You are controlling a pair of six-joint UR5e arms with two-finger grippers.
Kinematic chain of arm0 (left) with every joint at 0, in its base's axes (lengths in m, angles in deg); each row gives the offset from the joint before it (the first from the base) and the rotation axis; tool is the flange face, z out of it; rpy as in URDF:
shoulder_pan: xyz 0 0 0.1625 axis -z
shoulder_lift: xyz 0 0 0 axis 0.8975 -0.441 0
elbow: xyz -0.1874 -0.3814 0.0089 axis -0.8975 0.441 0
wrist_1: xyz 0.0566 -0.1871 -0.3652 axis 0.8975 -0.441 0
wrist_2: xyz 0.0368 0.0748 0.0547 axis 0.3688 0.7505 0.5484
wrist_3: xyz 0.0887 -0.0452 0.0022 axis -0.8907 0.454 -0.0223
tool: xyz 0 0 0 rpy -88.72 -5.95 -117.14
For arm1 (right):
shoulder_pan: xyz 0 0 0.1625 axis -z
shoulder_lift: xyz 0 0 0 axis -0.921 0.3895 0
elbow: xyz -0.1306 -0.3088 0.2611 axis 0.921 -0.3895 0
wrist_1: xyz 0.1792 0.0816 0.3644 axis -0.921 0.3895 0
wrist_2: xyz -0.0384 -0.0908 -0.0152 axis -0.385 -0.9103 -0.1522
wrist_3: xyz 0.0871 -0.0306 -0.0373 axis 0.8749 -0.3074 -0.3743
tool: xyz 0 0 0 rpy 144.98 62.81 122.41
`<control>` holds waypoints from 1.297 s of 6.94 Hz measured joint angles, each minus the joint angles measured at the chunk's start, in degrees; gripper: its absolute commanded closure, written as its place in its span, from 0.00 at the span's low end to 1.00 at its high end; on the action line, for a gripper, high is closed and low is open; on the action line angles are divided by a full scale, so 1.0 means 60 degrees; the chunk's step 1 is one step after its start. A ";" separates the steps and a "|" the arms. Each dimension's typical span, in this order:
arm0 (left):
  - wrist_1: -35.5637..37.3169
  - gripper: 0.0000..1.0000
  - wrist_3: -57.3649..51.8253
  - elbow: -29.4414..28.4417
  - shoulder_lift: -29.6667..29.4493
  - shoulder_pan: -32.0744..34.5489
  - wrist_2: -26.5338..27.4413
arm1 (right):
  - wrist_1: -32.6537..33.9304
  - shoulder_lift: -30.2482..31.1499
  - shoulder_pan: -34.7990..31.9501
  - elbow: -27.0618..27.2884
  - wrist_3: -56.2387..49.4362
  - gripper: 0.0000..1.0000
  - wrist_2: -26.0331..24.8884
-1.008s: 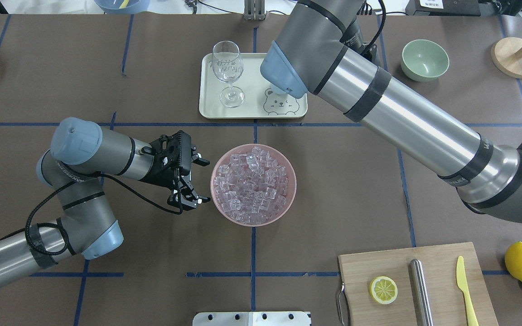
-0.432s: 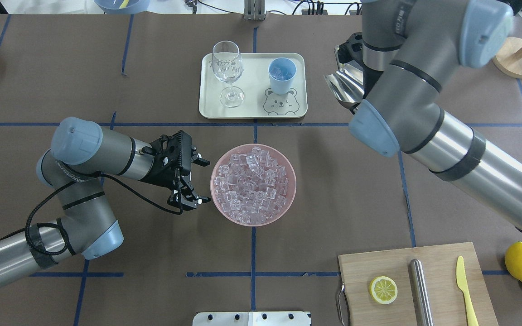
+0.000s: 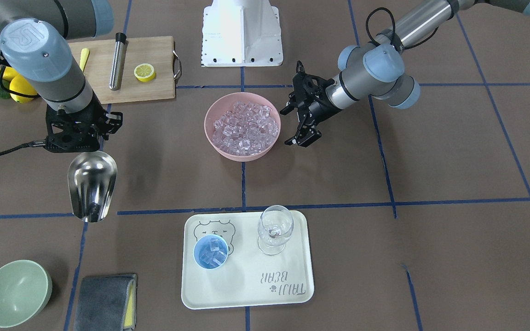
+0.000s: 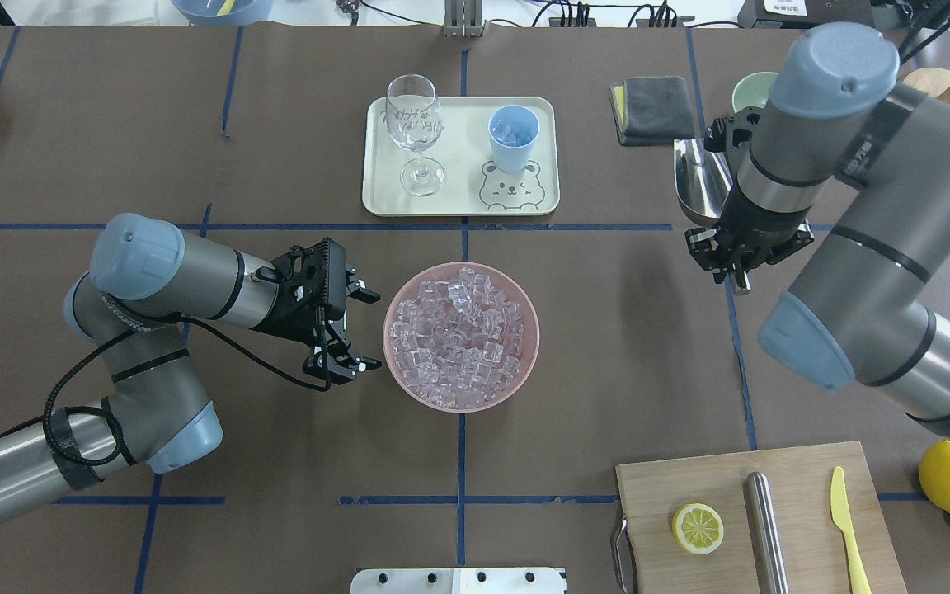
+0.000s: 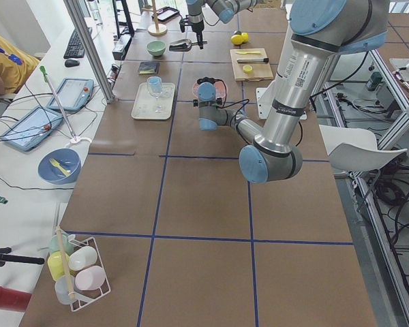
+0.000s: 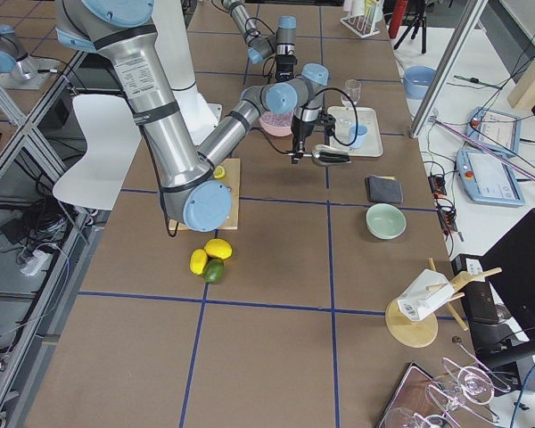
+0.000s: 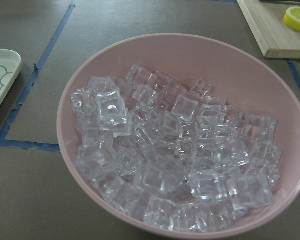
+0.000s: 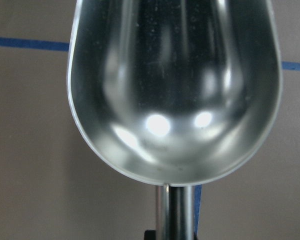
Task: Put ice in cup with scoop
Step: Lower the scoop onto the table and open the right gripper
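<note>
The shiny steel scoop (image 4: pixel 702 186) (image 3: pixel 92 184) hangs empty over the brown table, to the right of the tray in the overhead view; its bare trough (image 8: pixel 175 85) fills the right wrist view. My right gripper (image 4: pixel 739 256) (image 3: pixel 83 138) is shut on its thin handle. The light-blue cup (image 4: pixel 514 136) (image 3: pixel 210 253) stands on the cream tray (image 4: pixel 458 198) and holds a few ice cubes. More ice (image 4: pixel 458 334) (image 7: pixel 175 165) is heaped in the pink bowl (image 4: pixel 534 346) at the table's middle. My left gripper (image 4: pixel 368 330) (image 3: pixel 290 128) stands open just left of that bowl, holding nothing.
A clear wine glass (image 4: pixel 415 124) shares the tray. A grey cloth (image 4: pixel 651 99) and a green bowl (image 3: pixel 14 292) lie beyond the scoop. The wooden board (image 4: pixel 805 478) at the near right carries a lemon slice, a steel cylinder and a yellow knife; lemons (image 4: pixel 949 477) sit beside it.
My right arm has swung from over the tray to the right, carrying the scoop away. The cup, hidden before, now shows with ice in it. The left arm has stayed still.
</note>
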 measured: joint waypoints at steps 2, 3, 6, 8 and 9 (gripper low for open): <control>0.0000 0.00 -0.0014 0.0004 0.0028 -0.0003 -0.0007 | -0.2244 0.1401 0.0506 0.0180 0.1988 1.00 -0.0690; 0.0000 0.00 -0.0020 0.0005 0.0044 0.0003 -0.0014 | -0.3248 0.2171 0.0592 0.0204 0.2228 1.00 -0.0780; 0.0003 0.00 -0.0022 0.0010 0.0097 0.0114 -0.0022 | -0.4795 0.3571 0.1001 0.0063 0.2283 1.00 -0.0886; 0.0006 0.00 -0.0023 0.0012 0.0132 0.0197 -0.0031 | -0.4861 0.3924 0.1155 -0.0031 0.2069 1.00 -0.0771; 0.0011 0.00 -0.0023 0.0014 0.0137 0.0204 -0.0033 | -0.4861 0.4029 0.1173 -0.0075 0.1988 1.00 -0.0637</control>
